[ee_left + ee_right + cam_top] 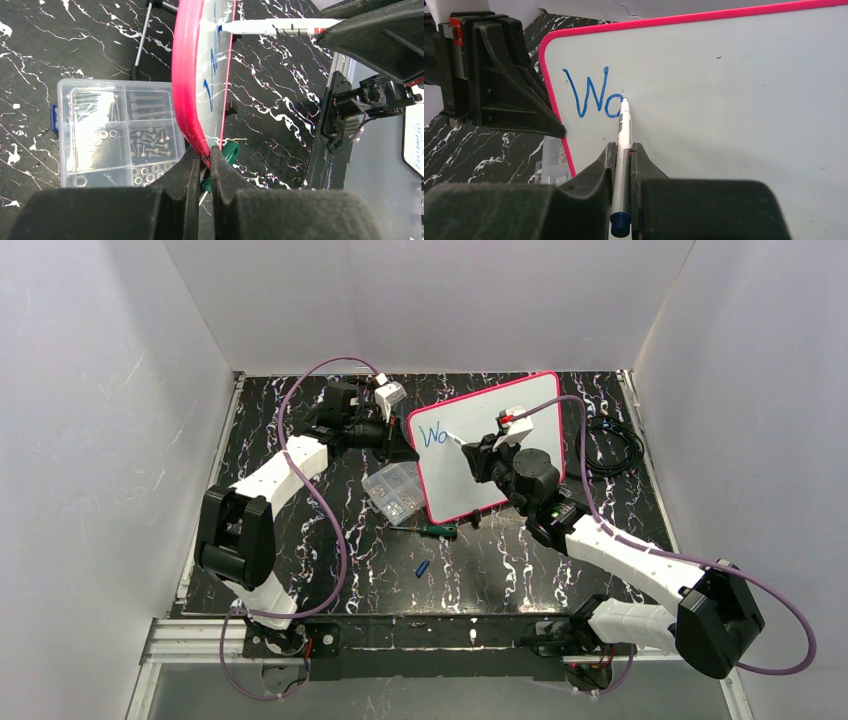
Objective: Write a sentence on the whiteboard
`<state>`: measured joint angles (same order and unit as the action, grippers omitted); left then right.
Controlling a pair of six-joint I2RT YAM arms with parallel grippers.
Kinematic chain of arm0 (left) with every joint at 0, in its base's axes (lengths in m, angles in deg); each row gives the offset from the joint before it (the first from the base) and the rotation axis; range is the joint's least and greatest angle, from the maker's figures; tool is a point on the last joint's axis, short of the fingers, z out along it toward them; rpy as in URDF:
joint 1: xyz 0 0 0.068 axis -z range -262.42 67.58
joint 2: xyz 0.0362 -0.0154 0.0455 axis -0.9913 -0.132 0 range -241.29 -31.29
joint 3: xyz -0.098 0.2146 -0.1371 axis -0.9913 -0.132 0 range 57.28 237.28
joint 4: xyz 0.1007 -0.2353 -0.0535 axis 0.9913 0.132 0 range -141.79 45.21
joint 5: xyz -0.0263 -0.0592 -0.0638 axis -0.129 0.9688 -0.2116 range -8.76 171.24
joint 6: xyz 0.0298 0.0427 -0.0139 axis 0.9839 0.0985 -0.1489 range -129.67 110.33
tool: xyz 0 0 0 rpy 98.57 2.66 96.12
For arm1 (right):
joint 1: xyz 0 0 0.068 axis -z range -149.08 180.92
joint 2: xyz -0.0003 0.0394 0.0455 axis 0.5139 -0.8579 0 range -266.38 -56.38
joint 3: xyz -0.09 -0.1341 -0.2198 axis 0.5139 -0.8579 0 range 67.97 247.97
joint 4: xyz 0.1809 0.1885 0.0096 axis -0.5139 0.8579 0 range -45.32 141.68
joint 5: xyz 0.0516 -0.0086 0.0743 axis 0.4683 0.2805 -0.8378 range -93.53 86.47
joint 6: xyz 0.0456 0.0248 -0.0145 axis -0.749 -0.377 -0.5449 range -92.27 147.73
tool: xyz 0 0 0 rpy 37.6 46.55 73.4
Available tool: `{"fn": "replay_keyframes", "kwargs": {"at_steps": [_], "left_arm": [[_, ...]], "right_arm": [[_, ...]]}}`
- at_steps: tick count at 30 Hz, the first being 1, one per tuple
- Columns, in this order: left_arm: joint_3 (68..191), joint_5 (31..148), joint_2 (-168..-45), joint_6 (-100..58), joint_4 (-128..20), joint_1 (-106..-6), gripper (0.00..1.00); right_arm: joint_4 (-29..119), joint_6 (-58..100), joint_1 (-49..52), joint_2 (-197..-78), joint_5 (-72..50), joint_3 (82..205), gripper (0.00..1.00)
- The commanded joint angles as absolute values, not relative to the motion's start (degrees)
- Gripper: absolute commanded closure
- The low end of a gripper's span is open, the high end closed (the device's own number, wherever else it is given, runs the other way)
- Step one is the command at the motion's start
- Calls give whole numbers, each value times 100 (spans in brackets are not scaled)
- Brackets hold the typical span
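The right pincer (623, 150), closed tight on the barrel of a white marker (624, 127) with a blue end, presses the tip to the whiteboard (734, 90) at the upper edge of a blue "o". The sentence (591, 97) so far reads only "Wo", high in the board's upper left corner. The left pincer (202, 152), its jaws shut on the pink-red rim, steadies the board by its left edge, the panel raised at a tilt over the black marbled counter (520, 560) toward the far middle. Just beside the board's near left corner sits a clear compartment box (100, 130) of screws and washers. A green-handled screwdriver (437, 530) lies by the lower edge and a small blue cap (422, 567) a little nearer the arms. The work appears to be in the first word, with the second letter likely an "a" that lacks its closing stroke and the rest of both lines to come. The next move would call for a short downward stroke with light, even pressure, then a small shift right, while the left grip keeps the board from swinging under the tip.
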<state>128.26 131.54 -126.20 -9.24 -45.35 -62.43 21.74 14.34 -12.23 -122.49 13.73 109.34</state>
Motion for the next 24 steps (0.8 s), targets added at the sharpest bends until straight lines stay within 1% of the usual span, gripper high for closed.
{"fn": "replay_keyframes", "kwargs": {"at_steps": [1,9,17,24], "left_arm": [[12952,13405,-12355,-676,-4317,-6172,100],[12952,13406,-12348,-677,-4317,-6176,100],[12951,13406,-12335,-677,-4325,-6177,100],[12949,13408,-12347,-685,-4326,-6176,100]], "right_arm": [[2134,1327,-1197,-12199,1309,10777,99],[2264,1279,-1197,-12127,1362,10614,99],[2263,1337,-1192,-11983,1765,10649,99],[2117,1367,-1195,-11751,1392,10854,99]]}}
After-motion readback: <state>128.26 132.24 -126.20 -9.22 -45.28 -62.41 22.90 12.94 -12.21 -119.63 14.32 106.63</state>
